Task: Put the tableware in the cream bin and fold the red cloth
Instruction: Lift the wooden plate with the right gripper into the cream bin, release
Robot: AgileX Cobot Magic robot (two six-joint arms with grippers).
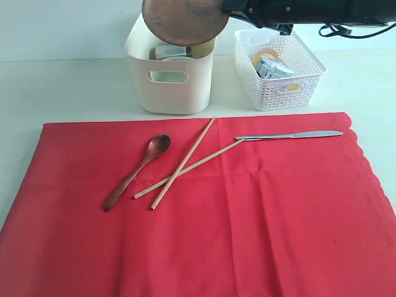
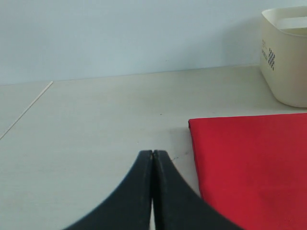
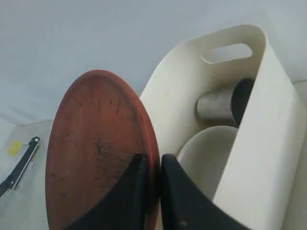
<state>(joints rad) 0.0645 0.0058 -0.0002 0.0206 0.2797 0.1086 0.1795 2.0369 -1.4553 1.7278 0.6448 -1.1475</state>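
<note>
scratched round brown plate, pinched by right gripper above cream bin, 12 o'clock of red cloth, left gripper closed

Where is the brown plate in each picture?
Exterior view: the brown plate is at the top middle, tilted over the cream bin.
Left wrist view: not in it; only a corner of the bin shows.
Right wrist view: the plate is big and close, pinched at its edge by the black fingers, beside the bin's open mouth.
Shared landmark: the cream bin, in all three views.
</note>
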